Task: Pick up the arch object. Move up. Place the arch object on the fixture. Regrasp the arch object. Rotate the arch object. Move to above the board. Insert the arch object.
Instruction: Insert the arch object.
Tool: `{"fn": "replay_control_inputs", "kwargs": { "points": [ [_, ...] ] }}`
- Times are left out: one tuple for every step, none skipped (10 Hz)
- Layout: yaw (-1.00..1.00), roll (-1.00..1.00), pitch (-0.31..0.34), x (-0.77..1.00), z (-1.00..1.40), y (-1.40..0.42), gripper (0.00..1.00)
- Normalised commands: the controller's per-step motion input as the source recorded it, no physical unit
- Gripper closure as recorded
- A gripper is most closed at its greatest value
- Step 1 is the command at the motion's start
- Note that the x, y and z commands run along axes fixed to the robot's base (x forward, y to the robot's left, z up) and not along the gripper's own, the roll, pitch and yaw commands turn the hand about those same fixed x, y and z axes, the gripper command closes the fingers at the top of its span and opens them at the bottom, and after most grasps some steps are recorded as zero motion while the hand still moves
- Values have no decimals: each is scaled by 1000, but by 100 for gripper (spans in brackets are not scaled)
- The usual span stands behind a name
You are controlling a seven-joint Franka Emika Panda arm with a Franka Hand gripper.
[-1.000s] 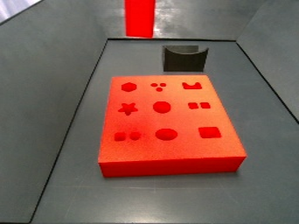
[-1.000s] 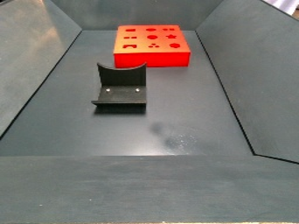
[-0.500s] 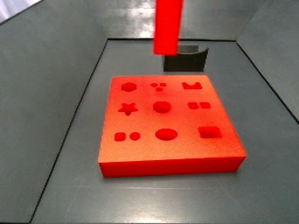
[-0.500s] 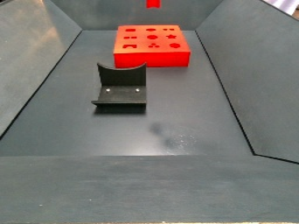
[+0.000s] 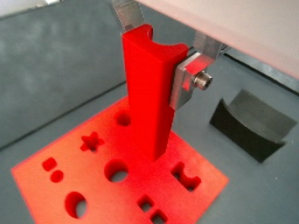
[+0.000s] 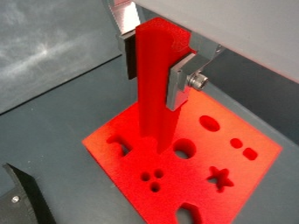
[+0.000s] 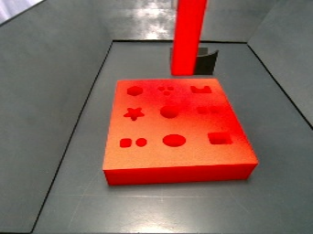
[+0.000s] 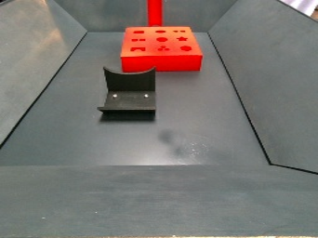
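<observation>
The end effector [image 5: 158, 54] clamps the arch object [image 5: 149, 92] upright above the board [image 5: 117, 171] (fixture [image 5: 253, 125] stands apart), presumably so its lower end can meet the arch cutout.

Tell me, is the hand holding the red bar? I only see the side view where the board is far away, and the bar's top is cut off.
Observer: Yes. In both wrist views the hand pinches the red bar near its top, and the bar stands upright.
Operator: Is it in a hole yet?
Observer: No. In a side view its lower end hangs above the board, not in the arch hole.
</observation>
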Motion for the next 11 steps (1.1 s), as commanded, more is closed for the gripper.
{"fn": "replay_control_inputs", "kwargs": {
  "points": [
    [0,97,-23,289,-589,129,100],
    [0,73,-37,203,-520,149,100],
    [6,30,-64,243,-457,157,100],
    [14,0,-46,260,-286,134,100],
    [123,0,11,374,-11,60,100],
    [203,29,57,420,0,51,100],
    [243,84,23,397,-91,83,100],
    [189,83,34,523,-100,71,100],
    [117,103,57,317,-83,131,100],
    [40,36,27,163,-89,157,100],
    [0,6,7,6,-123,146,100]
  ]
}}
